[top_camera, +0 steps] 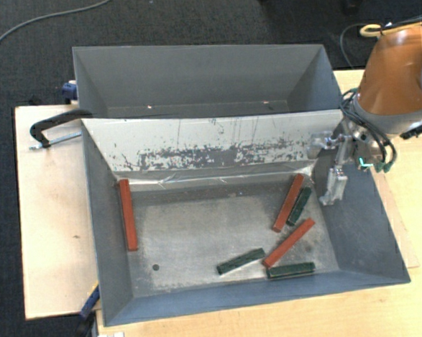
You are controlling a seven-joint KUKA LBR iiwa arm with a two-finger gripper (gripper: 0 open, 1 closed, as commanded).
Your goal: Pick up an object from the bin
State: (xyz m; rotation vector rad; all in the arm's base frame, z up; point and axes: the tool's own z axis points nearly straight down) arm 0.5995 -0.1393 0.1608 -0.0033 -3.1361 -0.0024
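Observation:
My gripper [333,189] hangs at the bin's right side, above the sloping right wall, its metal fingers pointing down with nothing between them. Just left of it, a red-brown bar [288,203] leans against the back right corner with a dark green bar [298,205] lying alongside it. Lower down, a second red-brown bar [289,242] lies diagonally on the floor.
A dark green bar [240,261] lies near the front middle and another [291,270] at the front right. A long red-brown bar [128,214] lies along the left wall. The arm with its orange cover comes in from the upper right.

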